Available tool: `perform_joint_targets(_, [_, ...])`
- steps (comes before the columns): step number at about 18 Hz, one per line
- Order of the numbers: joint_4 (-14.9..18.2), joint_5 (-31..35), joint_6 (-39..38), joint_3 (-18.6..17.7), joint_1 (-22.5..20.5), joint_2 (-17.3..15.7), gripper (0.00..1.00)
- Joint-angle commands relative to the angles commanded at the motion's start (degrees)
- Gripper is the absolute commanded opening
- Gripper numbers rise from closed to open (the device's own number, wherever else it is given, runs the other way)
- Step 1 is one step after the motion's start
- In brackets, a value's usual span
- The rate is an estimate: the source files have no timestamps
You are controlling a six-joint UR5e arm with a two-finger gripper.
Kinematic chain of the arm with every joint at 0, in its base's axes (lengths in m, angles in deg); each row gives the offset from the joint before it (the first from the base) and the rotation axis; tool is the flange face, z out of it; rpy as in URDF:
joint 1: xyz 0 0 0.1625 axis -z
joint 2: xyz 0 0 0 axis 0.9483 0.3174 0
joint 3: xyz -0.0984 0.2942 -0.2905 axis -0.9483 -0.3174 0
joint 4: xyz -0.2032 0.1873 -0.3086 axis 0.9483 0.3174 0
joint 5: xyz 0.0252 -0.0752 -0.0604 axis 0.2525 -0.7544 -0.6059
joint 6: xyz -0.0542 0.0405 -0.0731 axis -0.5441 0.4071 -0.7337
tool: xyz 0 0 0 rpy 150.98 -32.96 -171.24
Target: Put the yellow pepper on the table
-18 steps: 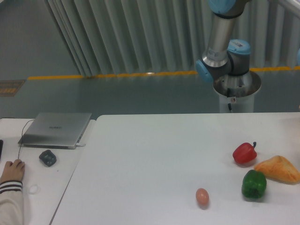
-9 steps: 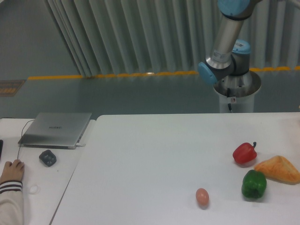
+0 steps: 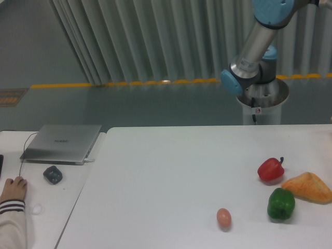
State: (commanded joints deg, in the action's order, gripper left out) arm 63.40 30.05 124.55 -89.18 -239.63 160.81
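The yellow pepper is out of view. The large white table (image 3: 166,176) fills the lower part of the camera view. On its right side lie a red pepper (image 3: 271,169), a green pepper (image 3: 280,203), an orange-tan wedge-shaped item (image 3: 307,187) and a small egg (image 3: 223,217). Only the robot arm's base and lower links (image 3: 257,52) show at the upper right, behind the table. The gripper itself is outside the frame.
A smaller white desk (image 3: 41,197) stands at the left with a silver laptop (image 3: 62,142), a dark mouse-like object (image 3: 53,174) and a person's hand (image 3: 13,189). The arm's pedestal (image 3: 262,104) stands behind the table's far right edge.
The arm's upper link has swung to the right and leans further that way. The objects on the table have not moved.
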Motion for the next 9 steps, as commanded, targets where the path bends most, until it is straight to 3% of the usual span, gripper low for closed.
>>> perform_joint_targets(9, [-0.2,-0.3,-0.5,-1.1,-1.6,1.7,1.0])
